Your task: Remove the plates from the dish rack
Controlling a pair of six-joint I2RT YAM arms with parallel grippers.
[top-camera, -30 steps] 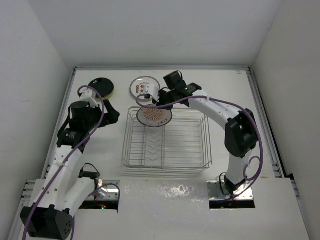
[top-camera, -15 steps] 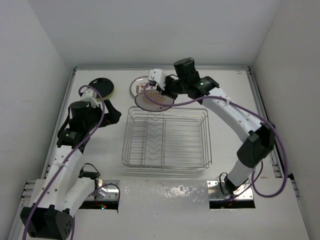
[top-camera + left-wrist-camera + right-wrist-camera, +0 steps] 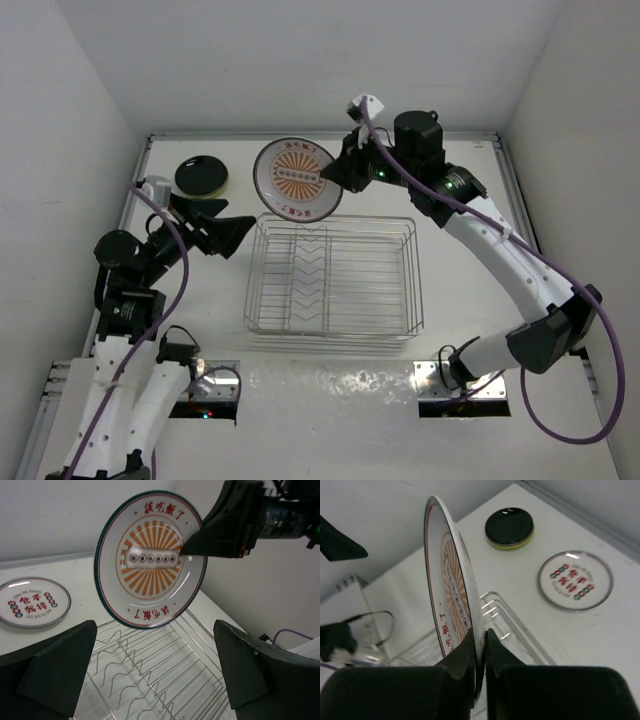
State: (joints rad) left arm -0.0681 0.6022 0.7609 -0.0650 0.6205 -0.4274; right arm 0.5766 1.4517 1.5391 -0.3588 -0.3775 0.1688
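Observation:
My right gripper [image 3: 338, 176] is shut on the rim of a white plate with an orange sunburst and red characters [image 3: 297, 178]. It holds the plate on edge, high above the far left corner of the dish rack [image 3: 335, 280]. The pinch shows in the right wrist view [image 3: 481, 636], with the plate [image 3: 451, 585] upright. The silver wire rack holds no plates. My left gripper [image 3: 226, 235] is open and empty just left of the rack, and its view [image 3: 155, 680] looks over the rack's bars [image 3: 150, 665] at the held plate [image 3: 150, 560].
A black plate [image 3: 200, 174] lies stacked on a lime green one at the far left. A white plate with a grey ring and red pattern [image 3: 32, 602] lies flat on the table behind the rack, also in the right wrist view [image 3: 576, 580]. White walls enclose the table.
My right gripper has lifted the sunburst plate out of the rack, up and toward the back, turning it on edge. My left arm has risen and turned its gripper toward the rack.

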